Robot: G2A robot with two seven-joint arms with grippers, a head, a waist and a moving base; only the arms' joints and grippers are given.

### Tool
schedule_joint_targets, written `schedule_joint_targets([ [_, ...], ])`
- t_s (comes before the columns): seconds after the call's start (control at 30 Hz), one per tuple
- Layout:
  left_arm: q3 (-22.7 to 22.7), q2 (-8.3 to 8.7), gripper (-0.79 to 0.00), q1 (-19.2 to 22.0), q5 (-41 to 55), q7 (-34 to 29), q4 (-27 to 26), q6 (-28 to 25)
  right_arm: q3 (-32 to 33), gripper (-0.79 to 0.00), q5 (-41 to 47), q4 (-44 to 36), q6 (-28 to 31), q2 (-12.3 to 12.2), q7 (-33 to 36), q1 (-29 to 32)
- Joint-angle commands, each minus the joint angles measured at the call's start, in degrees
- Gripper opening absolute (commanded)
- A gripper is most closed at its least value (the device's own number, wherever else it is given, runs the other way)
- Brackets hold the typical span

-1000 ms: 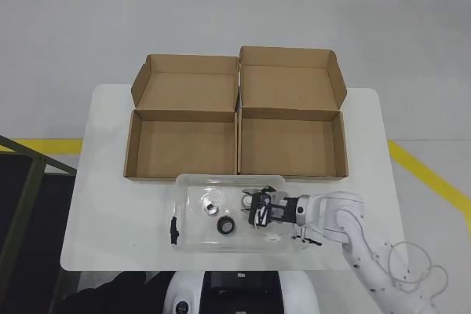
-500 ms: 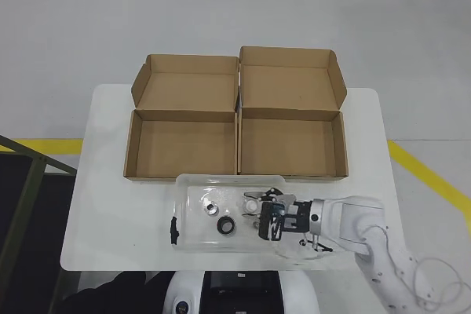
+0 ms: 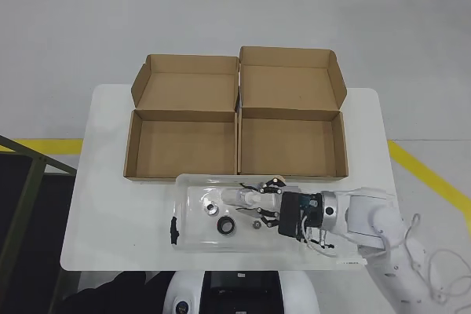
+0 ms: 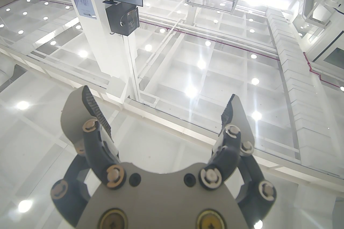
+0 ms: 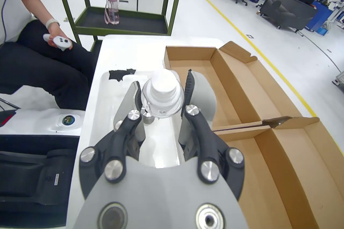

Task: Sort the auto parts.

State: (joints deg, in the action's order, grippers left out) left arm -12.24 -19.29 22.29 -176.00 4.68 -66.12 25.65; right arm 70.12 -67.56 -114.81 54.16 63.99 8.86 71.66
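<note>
While the right hand point(image 5: 162, 83) clamps a white part point(image 5: 163, 97), cardboard boxes point(image 5: 234, 85) stand near.

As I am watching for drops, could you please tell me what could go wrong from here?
1. The white part is round and pinched only at its sides by the right gripper. It could twist or slip out and fall onto the ring or nut in the tray.
2. The box stands right behind the tray, so a low carry might knock the part against its front wall.
</note>
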Motion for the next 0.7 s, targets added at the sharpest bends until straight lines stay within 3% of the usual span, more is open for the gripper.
schedule_joint_targets([
  [0.0, 0.0, 0.0, 0.0, 0.0, 0.0, 0.0, 0.0, 0.0, 0.0, -0.785, 1.8, 0.3, -0.1, 0.0, -0.8, -0.8],
  [0.3, 0.0, 0.0, 0.0, 0.0, 0.0, 0.0, 0.0, 0.0, 1.7, -0.785, 9.9, -2.0, -0.8, -0.1, -3.0, -3.5],
  [0.67, 0.0, 0.0, 0.0, 0.0, 0.0, 0.0, 0.0, 0.0, 5.0, -0.785, 12.8, -5.5, -3.4, -0.2, -7.5, -4.6],
])
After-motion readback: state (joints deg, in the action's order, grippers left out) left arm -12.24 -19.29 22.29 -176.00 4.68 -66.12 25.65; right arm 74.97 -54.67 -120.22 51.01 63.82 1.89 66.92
